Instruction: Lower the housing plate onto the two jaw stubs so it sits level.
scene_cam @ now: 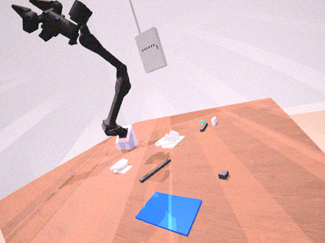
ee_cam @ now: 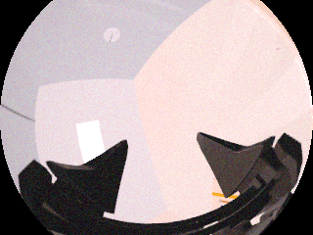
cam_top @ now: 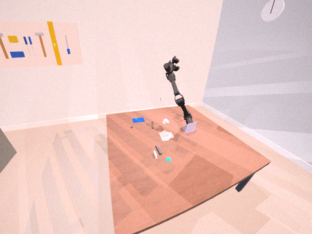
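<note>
My gripper (scene_cam: 21, 3) (ee_cam: 162, 138) is open and empty, raised high above the table and pointing up and away from it. A white flat assembly (cam_top: 165, 136) (scene_cam: 170, 139) lies on the table in front of the arm's base, with raised curved pieces on it in the exterior view. A smaller white part (cam_top: 165, 121) (scene_cam: 120, 166) lies apart from it, with a raised upper piece over a flat foot. Both are too small to tell which pieces are the jaws, stubs or housing plate, or whether any plate sits level. The wrist view shows none of them.
The arm rises from a pale lavender block (cam_top: 190, 127) (scene_cam: 126, 144). Also on the table are a blue sheet (cam_top: 138, 120) (scene_cam: 169, 212), two dark bars (cam_top: 158, 149) (scene_cam: 154, 170), a small dark block (scene_cam: 223, 174), a white block (cam_top: 155, 154) (scene_cam: 213, 121) and a cyan square (cam_top: 168, 159).
</note>
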